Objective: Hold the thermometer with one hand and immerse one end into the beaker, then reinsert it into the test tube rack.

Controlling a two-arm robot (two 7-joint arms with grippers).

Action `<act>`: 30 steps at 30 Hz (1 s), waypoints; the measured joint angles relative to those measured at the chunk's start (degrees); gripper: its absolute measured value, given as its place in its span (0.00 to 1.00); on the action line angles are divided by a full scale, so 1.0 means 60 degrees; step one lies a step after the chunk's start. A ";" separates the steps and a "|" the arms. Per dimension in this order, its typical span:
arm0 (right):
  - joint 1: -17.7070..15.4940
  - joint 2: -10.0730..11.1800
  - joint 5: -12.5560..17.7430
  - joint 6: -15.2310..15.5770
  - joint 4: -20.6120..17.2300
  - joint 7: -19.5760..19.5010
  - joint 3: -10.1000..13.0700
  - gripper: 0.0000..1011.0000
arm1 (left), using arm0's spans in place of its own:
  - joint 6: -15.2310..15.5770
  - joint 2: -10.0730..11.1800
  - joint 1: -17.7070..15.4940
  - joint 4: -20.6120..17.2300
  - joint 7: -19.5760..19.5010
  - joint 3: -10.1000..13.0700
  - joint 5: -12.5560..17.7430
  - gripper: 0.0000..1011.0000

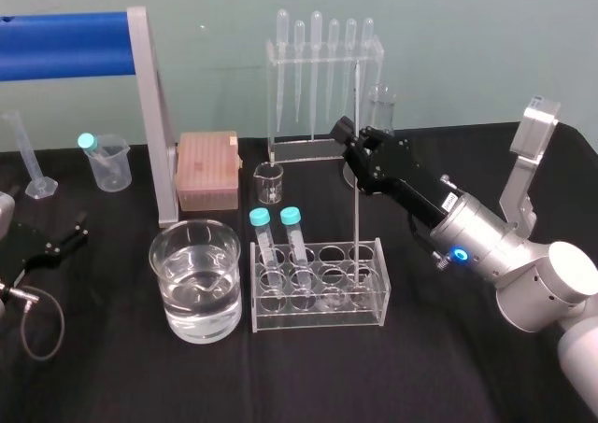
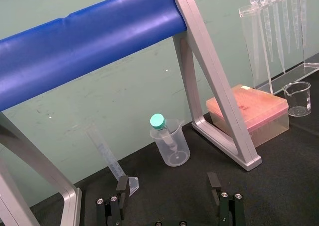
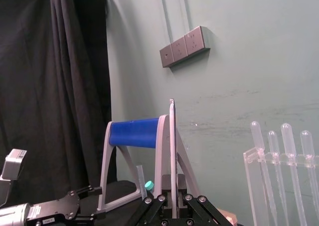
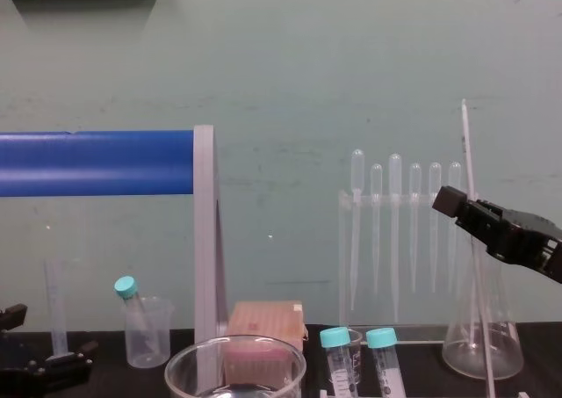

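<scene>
Right of centre, the long black right gripper (image 1: 351, 141) is pinching the thin whitish glass thermometer (image 1: 359, 227) mid-shaft, fingers nearly together, its foot sitting in the clear acrylic rack (image 1: 318, 322), likely for letting go of it there; the left gripper (image 1: 58, 241) is lying open far left

The beaker (image 1: 173, 292) and thermometer (image 1: 357, 222) are clear, glossy glass, the rack (image 1: 318, 316) is smooth see-through plastic, and all stand on a matt black cloth (image 1: 121, 376). The right gripper (image 1: 352, 141) looks like matt black plastic, on a smooth silver metal arm (image 1: 495, 250). The blue roll (image 1: 61, 45) is smooth with a faint sheen, and its frame (image 1: 154, 124) is dull grey metal.
</scene>
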 joint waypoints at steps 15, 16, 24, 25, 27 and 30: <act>0.0009 0.0010 0.0000 0.0066 0.0008 -0.0052 -0.0017 0.05 | 0.0000 0.0000 -0.0001 0.0000 0.0000 0.0000 0.0000 1.00; 0.0008 0.0011 0.0001 0.0066 0.0008 -0.0052 -0.0017 0.05 | 0.0000 0.0000 0.0000 0.0000 0.0000 0.0000 0.0000 1.00; 0.0003 0.0011 0.0000 0.0066 0.0005 -0.0049 -0.0011 0.06 | 0.0000 0.0000 -0.0001 0.0000 0.0000 0.0000 0.0000 1.00; 0.0001 0.0010 -0.0001 0.0066 0.0005 -0.0049 -0.0010 0.10 | 0.0000 0.0000 -0.0001 0.0000 0.0000 0.0000 0.0000 1.00; -0.0001 0.0011 -0.0001 0.0066 0.0005 -0.0049 -0.0009 0.14 | 0.0000 0.0000 0.0000 0.0000 0.0000 0.0000 0.0000 1.00; -0.0003 0.0010 -0.0001 0.0065 0.0003 -0.0049 -0.0007 0.23 | 0.0000 0.0000 0.0000 0.0000 0.0000 0.0000 0.0000 1.00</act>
